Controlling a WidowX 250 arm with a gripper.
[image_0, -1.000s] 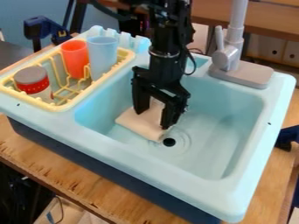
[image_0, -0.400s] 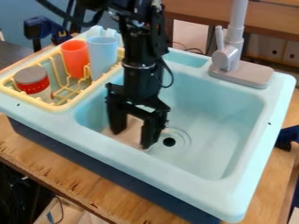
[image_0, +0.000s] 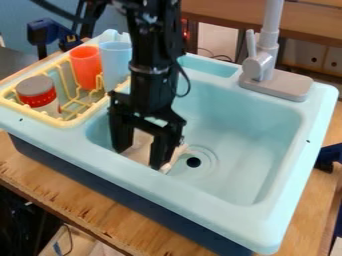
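Observation:
The gripper hangs down into the left part of the light blue sink, its two fingers standing wide apart. Between them lies a flat, pale beige piece that looks like cloth, low in the basin. Part of this piece shows past the right finger, beside the dark drain hole. The fingers hide some of it, and whether they touch it I cannot tell.
A yellow rack at the left holds an orange cup, a blue cup and a red-banded jar. The grey faucet rises from the back rim.
The gripper has moved left and slightly toward the front of the basin, staying open. The beige piece has shifted the same way, a shorter distance.

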